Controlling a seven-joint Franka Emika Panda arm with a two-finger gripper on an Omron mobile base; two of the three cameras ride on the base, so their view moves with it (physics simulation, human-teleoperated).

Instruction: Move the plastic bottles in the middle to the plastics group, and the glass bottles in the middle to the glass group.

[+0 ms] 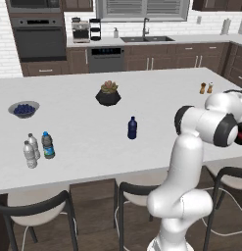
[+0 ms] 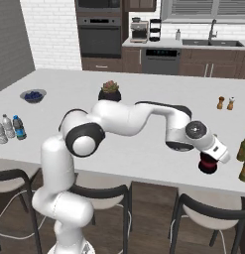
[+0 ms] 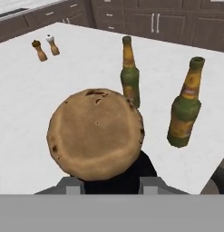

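While the gripper [image 2: 209,163] clamps the red-banded glass bottle [image 2: 208,165], arm stretched toward 3 o'clock, two green bottles [image 3: 185,104] stand ahead at 1 o'clock. Three bottles [image 1: 38,147] cluster at 9; one dark blue bottle [image 1: 132,128] stands centre.

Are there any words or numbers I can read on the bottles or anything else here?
No text can be read anywhere.
Two green bottles: yellow labels, too blurred to read.
Water bottle: blue label, too small to read.
Dark bottle in the gripper: a brown cork-like top, no writing on it.
Dishwasher: tiny blue lights on its panel, not readable.
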